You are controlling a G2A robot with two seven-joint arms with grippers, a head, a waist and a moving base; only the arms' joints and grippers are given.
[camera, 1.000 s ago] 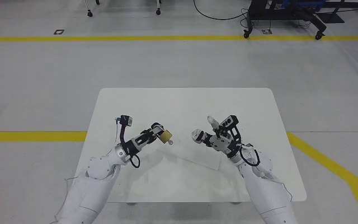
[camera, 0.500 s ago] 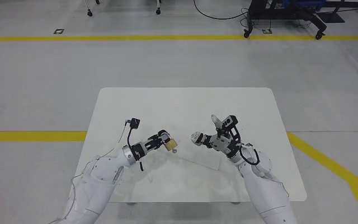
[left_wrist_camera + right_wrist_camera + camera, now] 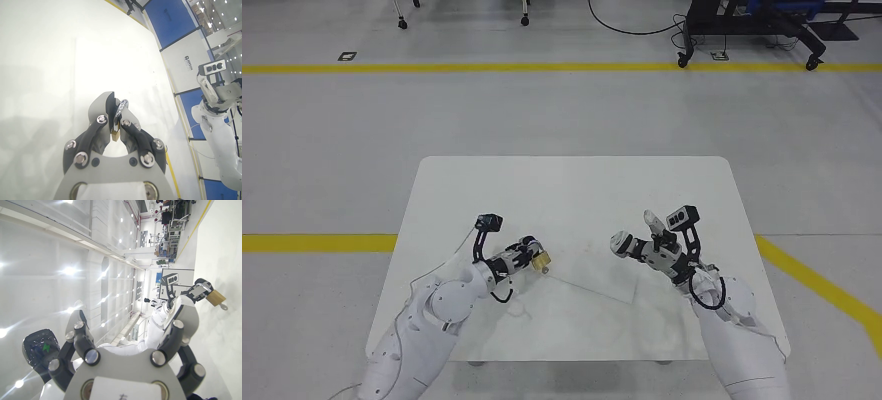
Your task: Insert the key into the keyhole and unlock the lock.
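**A:** What is the left gripper (image 3: 118, 105) carrying?

**B:** It is pressing its fingers (image 3: 98, 111) tight on the steel shackle (image 3: 121, 108) of the brass padlock (image 3: 215, 297). It is holding the lock, apparently lifted off the surface, over the near, left-of-middle part of the white table (image 3: 572, 185).

**A:** Where is the key (image 3: 224, 307) sitting?

**B:** It is already sitting inserted in the padlock. Its small head is sticking out of the body's bottom face, the end opposite the shackle. Whether the shackle is released cannot be told.

**A:** How is the right gripper (image 3: 635, 230) standing?

**B:** It is hanging with its jaws spread wide and nothing between them. It is well apart from the lock and about level with it across the table.

**A:** Which relation is governing the coming move?

**B:** The lock's long axis, from shackle to key, is running from the left gripper toward the right arm's side. It is slanting a little toward the table's front edge, so the key head is pointing into the gap between the two grippers. The right gripper is the only free one. By this reading it is drawing back from the lock, while the left one is lowering the lock to let it go.

**A:** What room is lying around them?

**B:** Both grippers are working well in from the side and far edges, with white table top stretching between them. The front edge is lying closer. The key head is offering little to grip, so an off-axis approach is risking swinging the lock about its shackle.
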